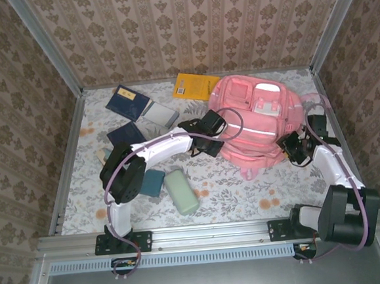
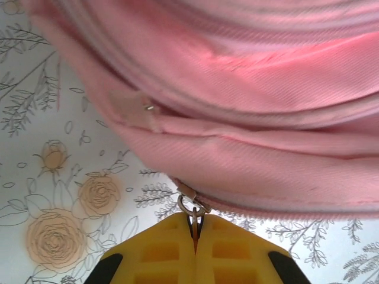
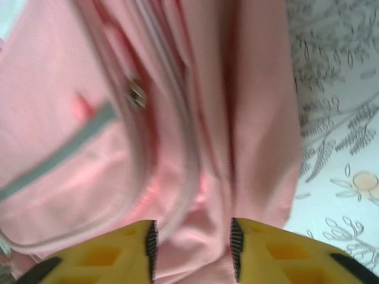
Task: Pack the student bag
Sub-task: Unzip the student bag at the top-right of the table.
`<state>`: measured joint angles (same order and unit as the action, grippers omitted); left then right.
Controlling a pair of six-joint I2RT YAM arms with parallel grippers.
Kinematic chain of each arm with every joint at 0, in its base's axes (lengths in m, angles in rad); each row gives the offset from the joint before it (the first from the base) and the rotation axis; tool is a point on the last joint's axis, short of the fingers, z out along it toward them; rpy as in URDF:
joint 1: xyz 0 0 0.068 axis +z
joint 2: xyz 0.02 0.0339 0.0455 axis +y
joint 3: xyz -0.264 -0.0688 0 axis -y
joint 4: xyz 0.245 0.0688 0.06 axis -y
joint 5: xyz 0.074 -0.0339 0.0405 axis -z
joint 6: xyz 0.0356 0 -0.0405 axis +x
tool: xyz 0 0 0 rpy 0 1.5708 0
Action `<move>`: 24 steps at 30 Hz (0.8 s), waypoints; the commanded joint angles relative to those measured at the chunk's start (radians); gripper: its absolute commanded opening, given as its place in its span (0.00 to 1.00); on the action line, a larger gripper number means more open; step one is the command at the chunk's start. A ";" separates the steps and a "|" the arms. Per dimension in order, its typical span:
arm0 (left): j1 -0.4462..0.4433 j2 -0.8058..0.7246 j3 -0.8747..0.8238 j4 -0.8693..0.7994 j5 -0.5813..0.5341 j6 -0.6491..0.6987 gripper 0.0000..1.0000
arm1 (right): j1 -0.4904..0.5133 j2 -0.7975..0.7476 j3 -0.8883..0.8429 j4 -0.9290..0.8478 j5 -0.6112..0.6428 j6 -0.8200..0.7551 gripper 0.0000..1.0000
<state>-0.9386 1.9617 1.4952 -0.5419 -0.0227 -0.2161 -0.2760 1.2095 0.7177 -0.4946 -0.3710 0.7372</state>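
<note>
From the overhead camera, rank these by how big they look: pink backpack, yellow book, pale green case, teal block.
1. pink backpack, by far the largest.
2. yellow book and pale green case: about alike, so not ranked.
3. teal block, smallest, though partly covered.

The student bag [image 1: 261,120] lies toward the back right of the table [image 1: 246,190]. A paperback [image 1: 195,86] lies just behind its left corner. Further left a notebook [image 1: 125,101] lies at the back, with a slim book [image 1: 159,115] to its right and a second notebook [image 1: 125,134] in front. A small box [image 1: 155,182] and a pencil case [image 1: 181,191] lie side by side at front left. At the bag's left edge, a zipper pull [image 2: 192,207] sits between the jaws of the left gripper [image 2: 194,228]. On its right side, a fold of the bag lies between the jaws of the right gripper [image 3: 192,239].
</note>
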 commanded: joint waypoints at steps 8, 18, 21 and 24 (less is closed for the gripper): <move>-0.162 0.027 0.125 0.022 0.089 -0.074 0.00 | 0.116 -0.277 -0.046 -0.096 -0.017 0.110 0.51; -0.187 0.072 0.174 0.010 0.138 -0.071 0.00 | 0.383 -0.478 -0.248 0.031 0.049 0.489 0.49; -0.190 0.072 0.169 0.015 0.135 -0.072 0.00 | 0.414 -0.489 -0.255 0.049 0.057 0.533 0.49; -0.190 0.068 0.156 0.026 0.131 -0.078 0.00 | 0.430 -0.486 -0.256 0.081 0.039 0.578 0.50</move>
<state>-1.1263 2.0338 1.6249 -0.5484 0.0929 -0.2729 0.1390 0.7322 0.4690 -0.4629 -0.3408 1.2057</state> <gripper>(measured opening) 0.045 0.496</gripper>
